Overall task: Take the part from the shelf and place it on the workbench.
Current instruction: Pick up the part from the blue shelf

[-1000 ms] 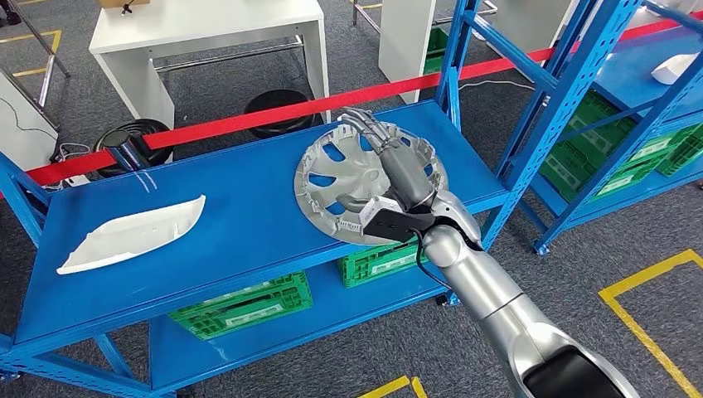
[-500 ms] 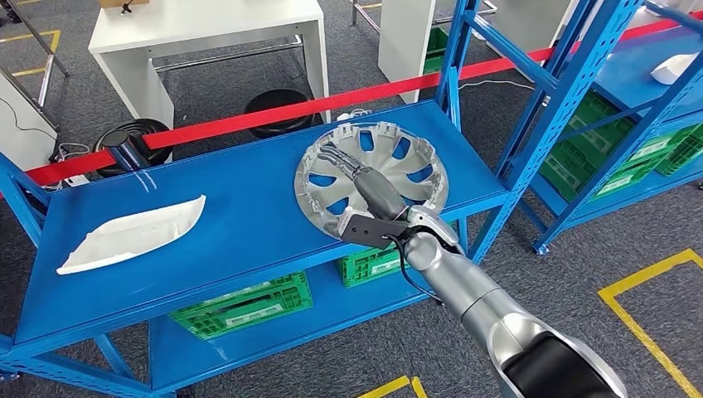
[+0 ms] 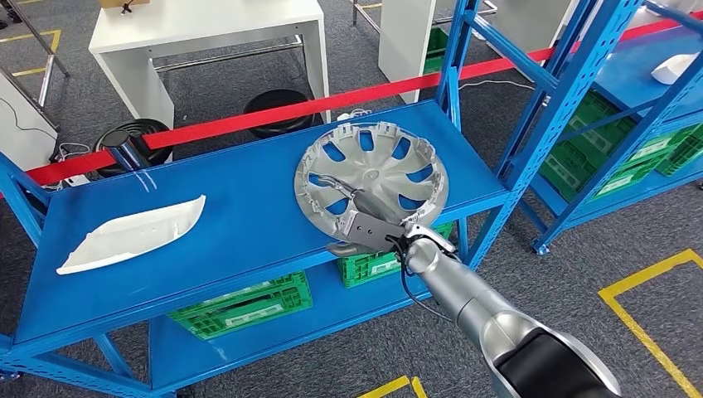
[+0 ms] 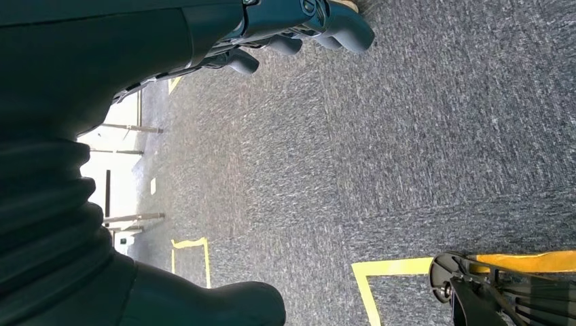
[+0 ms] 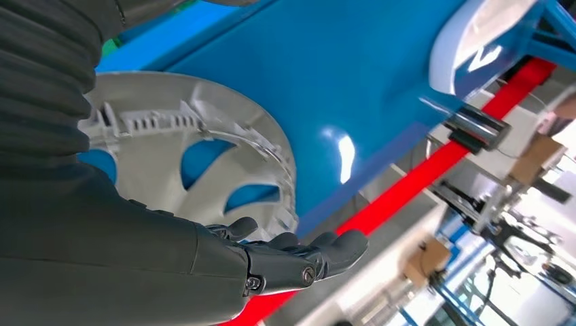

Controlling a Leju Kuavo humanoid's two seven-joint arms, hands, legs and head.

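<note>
A silver hubcap (image 3: 381,166) lies flat on the right part of the blue shelf (image 3: 232,224), inner side up. My right hand (image 3: 358,222) reaches in at the hubcap's near rim, fingers stretched out over the rim and spokes, thumb (image 3: 338,247) lower by the shelf's front edge. In the right wrist view the fingers (image 5: 299,255) are straight and hold nothing, with the hubcap (image 5: 204,136) just beside them. My left hand (image 4: 299,27) hangs over grey carpet with nothing in it.
A white curved part (image 3: 133,232) lies on the shelf's left side. Red tape (image 3: 249,120) runs behind the shelf. Green crates (image 3: 244,305) sit on the lower level. Blue uprights (image 3: 464,50) stand at the hubcap's far right, with another blue rack (image 3: 630,75) beyond.
My right hand has drawn back across the hubcap, from over its middle to its near rim, and lowered. The hubcap has not moved.
</note>
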